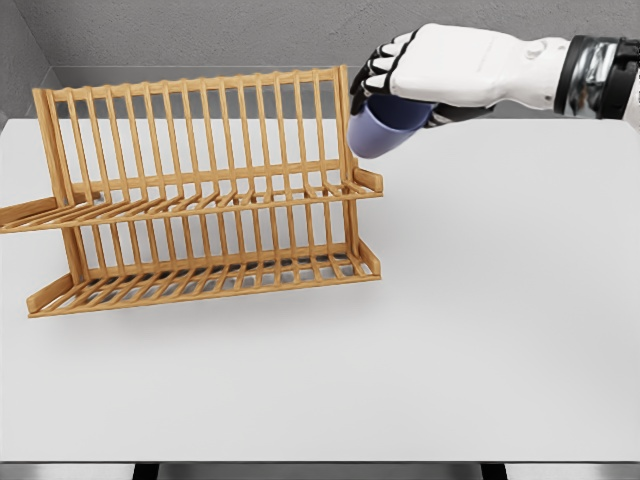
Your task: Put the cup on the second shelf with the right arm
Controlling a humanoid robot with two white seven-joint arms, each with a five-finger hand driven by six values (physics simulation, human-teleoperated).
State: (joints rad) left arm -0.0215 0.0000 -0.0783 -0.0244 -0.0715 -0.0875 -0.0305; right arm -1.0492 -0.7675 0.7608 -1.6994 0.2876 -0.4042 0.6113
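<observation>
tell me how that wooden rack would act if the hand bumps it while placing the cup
The wooden rack looks stiff but light, being thin open slats, so a bump from the right hand holding the cup would probably slide it on the smooth table. Being wide and fairly low, it would be less likely to tip.

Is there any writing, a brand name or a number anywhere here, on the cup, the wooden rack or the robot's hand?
None: no readable text in the head view.
The blue cup is plain.
The wooden rack bears no label.
The right hand holding the cup shows no marking.
The table is blank.
</observation>
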